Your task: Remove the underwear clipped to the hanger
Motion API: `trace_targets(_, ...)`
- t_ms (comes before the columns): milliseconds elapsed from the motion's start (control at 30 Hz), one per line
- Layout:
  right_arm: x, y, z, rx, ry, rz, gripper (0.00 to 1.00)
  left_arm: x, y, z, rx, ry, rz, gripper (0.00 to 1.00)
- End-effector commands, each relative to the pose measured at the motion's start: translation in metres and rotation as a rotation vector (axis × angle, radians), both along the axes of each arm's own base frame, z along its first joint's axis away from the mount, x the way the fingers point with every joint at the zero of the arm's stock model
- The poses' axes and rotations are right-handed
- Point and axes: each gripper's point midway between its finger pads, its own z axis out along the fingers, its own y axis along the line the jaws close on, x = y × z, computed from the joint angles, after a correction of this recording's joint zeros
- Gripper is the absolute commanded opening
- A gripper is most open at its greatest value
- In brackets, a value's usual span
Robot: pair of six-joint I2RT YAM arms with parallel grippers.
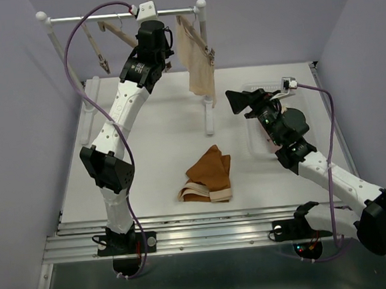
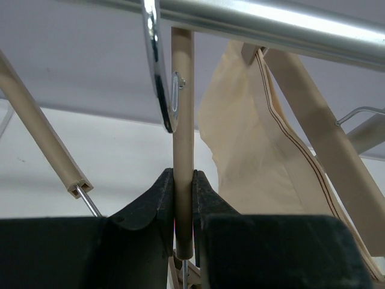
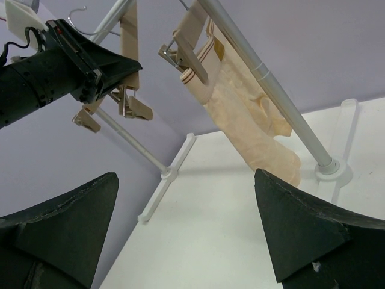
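Observation:
The cream underwear (image 1: 198,62) hangs clipped to a beige hanger (image 1: 202,43) on the rack's rail; it also shows in the left wrist view (image 2: 252,150) and the right wrist view (image 3: 240,102). The rust-brown underwear (image 1: 209,177) lies crumpled on the table. A pinkish patch (image 1: 272,142), mostly hidden under my right arm, may be the pinkish-beige one; I cannot tell. My left gripper (image 1: 163,43) is raised at the rail and shut on the bar of an empty beige hanger (image 2: 183,120). My right gripper (image 1: 238,102) is open and empty above the table, right of the rack, fingers (image 3: 301,229) wide apart.
The white rack's rail (image 1: 123,16) spans the table's back, with its right post and foot (image 1: 209,116) near the cream garment. Another empty hanger with clips (image 1: 98,48) hangs at the left. A clear tray (image 1: 254,136) lies under my right arm. Purple walls surround the table.

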Motion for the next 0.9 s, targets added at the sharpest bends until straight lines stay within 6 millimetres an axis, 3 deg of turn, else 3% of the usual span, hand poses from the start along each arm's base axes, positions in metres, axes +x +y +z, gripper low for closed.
trace_targets(0,-0.001,-0.004,0.026,0.016,-0.068,-0.014,1.00,-0.008,0.011,0.068,-0.064,-0.171,0.018,0.00)
trace_targets(300,-0.001,-0.005,0.027,0.010,-0.073,-0.019,1.00,-0.003,0.021,0.081,-0.065,-0.216,0.028,0.00)
trace_targets(500,0.000,-0.002,0.026,0.007,-0.070,-0.010,1.00,0.013,0.030,0.079,-0.064,-0.243,0.045,0.00)
trace_targets(867,0.005,0.001,0.021,-0.004,-0.058,-0.008,1.00,0.023,0.033,0.076,-0.048,-0.259,0.052,0.00)
